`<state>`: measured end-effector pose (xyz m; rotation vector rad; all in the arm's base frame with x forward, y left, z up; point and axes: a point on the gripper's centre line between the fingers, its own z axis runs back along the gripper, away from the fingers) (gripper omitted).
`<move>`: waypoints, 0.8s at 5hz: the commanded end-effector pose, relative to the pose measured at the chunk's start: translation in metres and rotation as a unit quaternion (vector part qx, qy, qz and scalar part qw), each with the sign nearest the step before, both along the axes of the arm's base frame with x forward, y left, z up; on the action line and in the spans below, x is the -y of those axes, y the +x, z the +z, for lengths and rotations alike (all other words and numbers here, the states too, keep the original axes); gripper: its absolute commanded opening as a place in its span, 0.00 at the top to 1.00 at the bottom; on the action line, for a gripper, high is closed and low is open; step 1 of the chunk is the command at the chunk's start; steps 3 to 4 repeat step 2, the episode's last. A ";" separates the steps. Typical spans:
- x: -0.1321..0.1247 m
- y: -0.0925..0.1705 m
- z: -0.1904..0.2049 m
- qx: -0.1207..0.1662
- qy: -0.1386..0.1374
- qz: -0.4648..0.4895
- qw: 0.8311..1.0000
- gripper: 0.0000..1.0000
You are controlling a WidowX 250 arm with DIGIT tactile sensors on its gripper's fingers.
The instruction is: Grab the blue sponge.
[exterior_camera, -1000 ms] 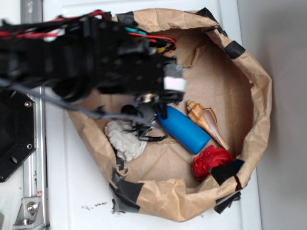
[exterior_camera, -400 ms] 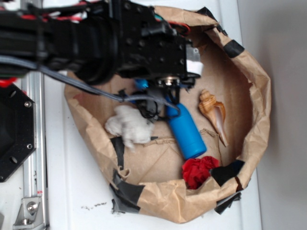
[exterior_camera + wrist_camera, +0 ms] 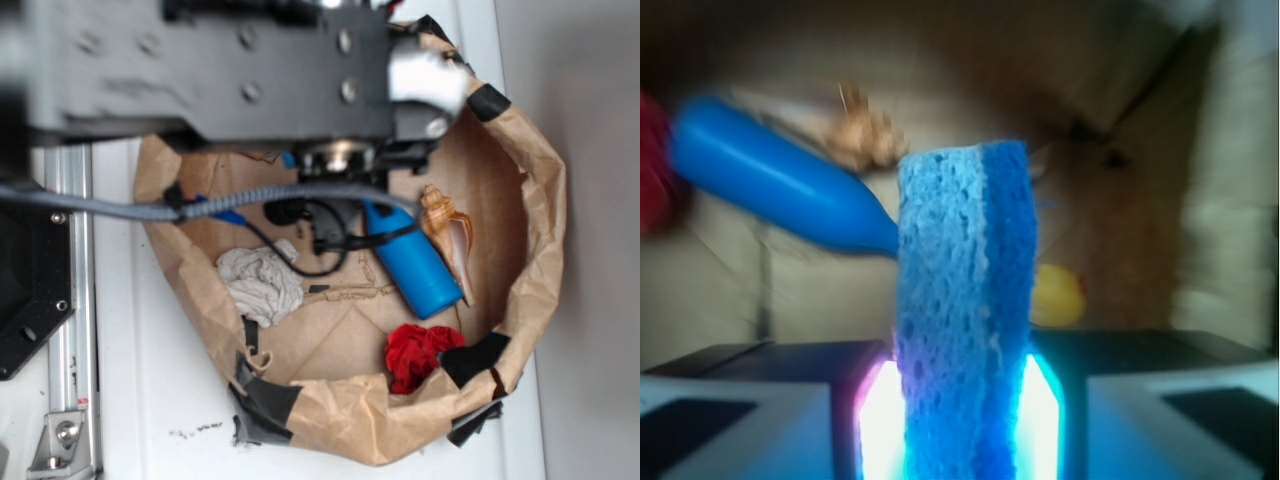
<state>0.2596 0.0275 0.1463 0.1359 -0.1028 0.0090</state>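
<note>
Holding the blue sponge (image 3: 965,320) upright on its edge, the gripper (image 3: 962,420) has its jaws clenched on the sponge's two flat sides, with the lighter porous layer toward the left jaw in the wrist view and the darker layer toward the right one. The sponge stands up between the jaws and hides the middle of what lies beyond them.

Compared with the earlier frame, the arm (image 3: 200,70) is now much nearer to the outside camera and fills the top left and middle of that view, very blurred. The blue bottle (image 3: 415,265) has shifted toward the shell (image 3: 450,235) and now lies just beside it. The white cloth (image 3: 262,283) looks flatter and more spread than before. The red cloth (image 3: 418,352) stays at nearly the same place by the wall of the paper bag (image 3: 545,230).

Beyond the jaws in the wrist view, the bottle lies to the left with its narrow end reaching behind the sponge. The shell is behind and left of the sponge top. A small yellow thing (image 3: 1055,295) shows just right of the sponge; I cannot tell what it is. A grey cable (image 3: 250,200) crosses the bag below the arm.
</note>
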 end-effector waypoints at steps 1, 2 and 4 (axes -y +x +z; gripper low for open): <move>0.042 0.011 0.034 0.002 -0.068 0.059 0.996 1.00; 0.056 0.009 0.027 -0.003 -0.079 0.076 0.994 1.00; 0.056 0.009 0.027 -0.003 -0.079 0.076 0.994 1.00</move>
